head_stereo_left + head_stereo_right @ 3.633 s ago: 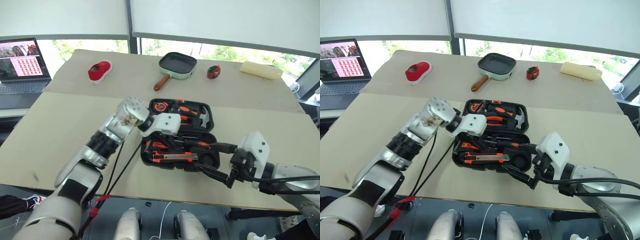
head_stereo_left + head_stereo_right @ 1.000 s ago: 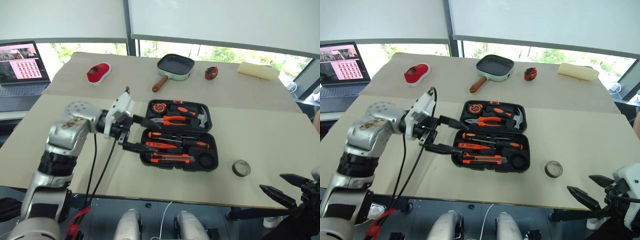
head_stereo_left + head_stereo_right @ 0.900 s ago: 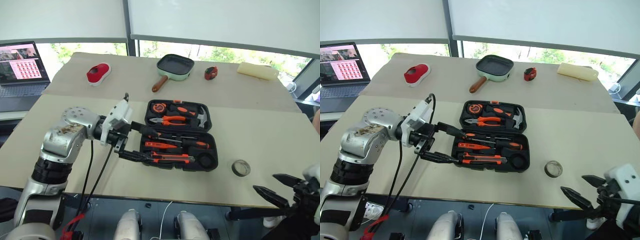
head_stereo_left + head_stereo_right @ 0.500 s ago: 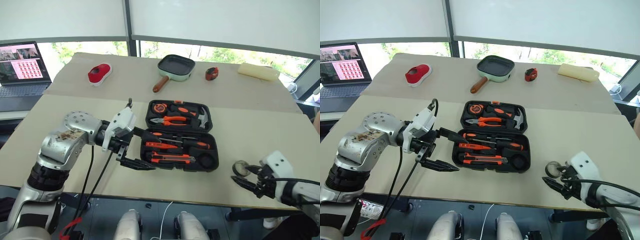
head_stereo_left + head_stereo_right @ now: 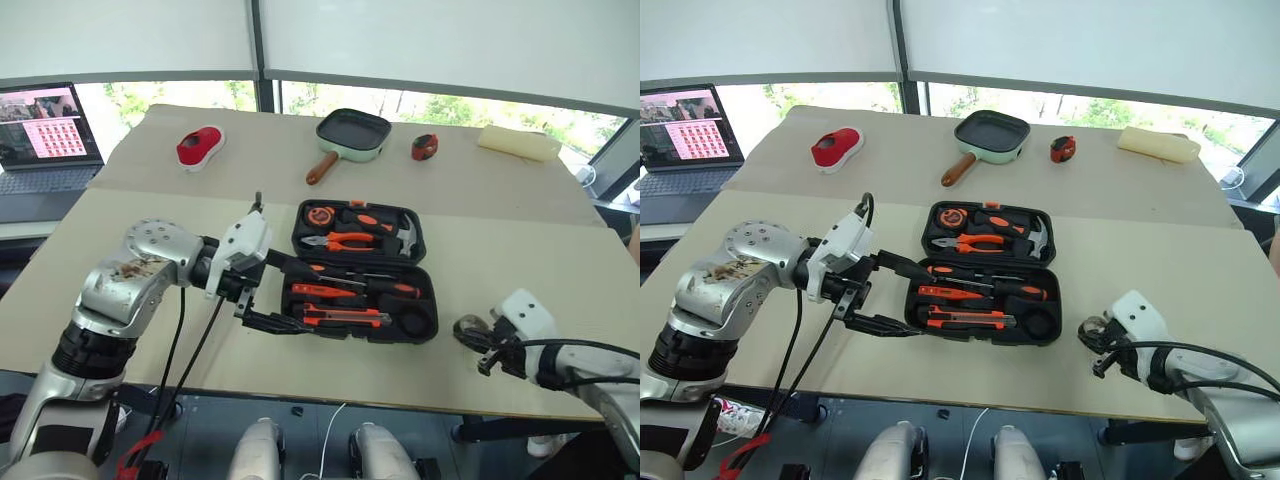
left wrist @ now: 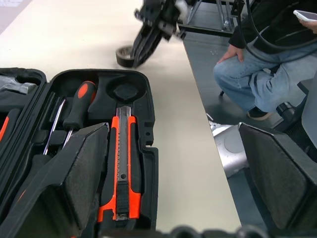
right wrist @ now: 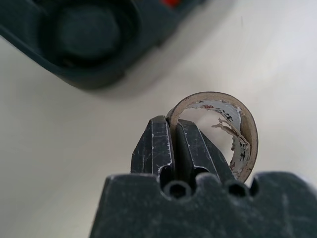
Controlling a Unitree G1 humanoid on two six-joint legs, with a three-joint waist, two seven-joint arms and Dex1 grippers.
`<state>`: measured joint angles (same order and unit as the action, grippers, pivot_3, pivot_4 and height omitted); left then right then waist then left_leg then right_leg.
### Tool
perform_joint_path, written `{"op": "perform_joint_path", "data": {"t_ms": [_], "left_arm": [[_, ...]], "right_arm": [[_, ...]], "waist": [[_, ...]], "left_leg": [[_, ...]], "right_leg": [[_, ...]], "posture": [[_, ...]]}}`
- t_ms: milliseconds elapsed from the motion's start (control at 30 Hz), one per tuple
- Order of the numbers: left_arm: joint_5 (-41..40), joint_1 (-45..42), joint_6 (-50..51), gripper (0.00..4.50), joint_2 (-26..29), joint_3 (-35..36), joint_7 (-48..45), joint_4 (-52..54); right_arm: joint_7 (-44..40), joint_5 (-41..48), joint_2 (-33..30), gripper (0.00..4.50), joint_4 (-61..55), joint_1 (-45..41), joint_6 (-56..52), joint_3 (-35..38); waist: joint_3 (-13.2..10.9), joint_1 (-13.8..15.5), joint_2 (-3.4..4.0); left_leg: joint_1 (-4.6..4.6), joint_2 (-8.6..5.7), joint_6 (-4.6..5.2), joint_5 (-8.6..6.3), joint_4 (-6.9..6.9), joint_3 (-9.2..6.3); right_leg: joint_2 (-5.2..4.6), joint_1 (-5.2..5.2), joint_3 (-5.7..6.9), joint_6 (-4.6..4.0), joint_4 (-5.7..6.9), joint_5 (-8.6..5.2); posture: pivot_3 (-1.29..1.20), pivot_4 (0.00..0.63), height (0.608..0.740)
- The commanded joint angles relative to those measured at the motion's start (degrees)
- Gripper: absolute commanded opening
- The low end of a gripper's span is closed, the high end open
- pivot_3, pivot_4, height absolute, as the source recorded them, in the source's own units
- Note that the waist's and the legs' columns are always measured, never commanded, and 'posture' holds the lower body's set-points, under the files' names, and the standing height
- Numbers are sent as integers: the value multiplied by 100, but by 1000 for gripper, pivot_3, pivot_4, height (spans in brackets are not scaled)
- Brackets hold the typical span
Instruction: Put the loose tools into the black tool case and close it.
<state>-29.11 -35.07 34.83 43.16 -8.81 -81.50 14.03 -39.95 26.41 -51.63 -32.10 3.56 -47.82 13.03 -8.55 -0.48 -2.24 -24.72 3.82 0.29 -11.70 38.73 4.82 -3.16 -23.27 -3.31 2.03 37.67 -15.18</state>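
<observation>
The black tool case (image 5: 431,298) lies open mid-table with two orange-and-black screwdrivers (image 5: 370,285), a utility knife (image 5: 345,318), pliers and a hammer in its recesses. Its round recess (image 5: 412,322) is empty. On the table just right of the case lies the small tape roll (image 5: 468,327), with my right gripper (image 5: 480,347) shut on the roll's wall (image 7: 250,134), one finger inside the ring. At the case's left end, my left gripper (image 5: 303,299) is open, and its fingers straddle the near-left corner.
A green-rimmed frying pan (image 5: 353,133), a red object (image 5: 200,147), a small red-and-black item (image 5: 425,147) and a pale yellow block (image 5: 520,143) sit along the far side. A laptop (image 5: 45,130) stands far left. A seated person (image 6: 267,64) is beyond the table's right edge.
My right gripper swung in from the table's front right and shut on the tape roll. The left gripper stays open beside the case.
</observation>
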Motion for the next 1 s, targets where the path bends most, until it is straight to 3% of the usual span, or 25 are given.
{"op": "perform_joint_path", "data": {"t_ms": [33,167,400,733,1000], "left_arm": [[-1,-33,-133,4500,95,72,61,131],[1,-32,-134,4500,103,58,113,164],[8,-67,-142,4500,79,24,225,188],[44,-120,-204,4500,39,-24,292,96],[120,-216,-345,4500,62,-56,257,-143]], "right_arm": [[-2,503,26,37,-353,-703,-344,118],[-181,690,-50,37,-466,-981,-497,-267],[-153,-18,80,37,-106,-942,85,-1419],[-198,-469,44,37,-66,-906,222,-1870],[-285,-71,-83,2650,-750,-833,-149,-1447]], "waist": [[0,-17,0],[-1,9,-3],[-2,37,-4],[-2,40,-4],[-3,81,-5]], "left_leg": [[0,0,0,0,0,-1],[-2,-1,0,0,-9,-1],[-5,-3,3,-2,-9,4],[-5,-3,3,-2,-9,5],[-5,-2,3,-2,-11,5]], "right_leg": [[1,0,0,0,1,0],[-1,0,1,0,-7,0],[-5,-3,2,1,-10,-1],[-4,-4,2,2,-9,-2],[-4,-5,4,2,-11,-2]], "posture": [[0,150,740],[0,150,740],[0,150,740],[0,150,740],[0,150,740]]}}
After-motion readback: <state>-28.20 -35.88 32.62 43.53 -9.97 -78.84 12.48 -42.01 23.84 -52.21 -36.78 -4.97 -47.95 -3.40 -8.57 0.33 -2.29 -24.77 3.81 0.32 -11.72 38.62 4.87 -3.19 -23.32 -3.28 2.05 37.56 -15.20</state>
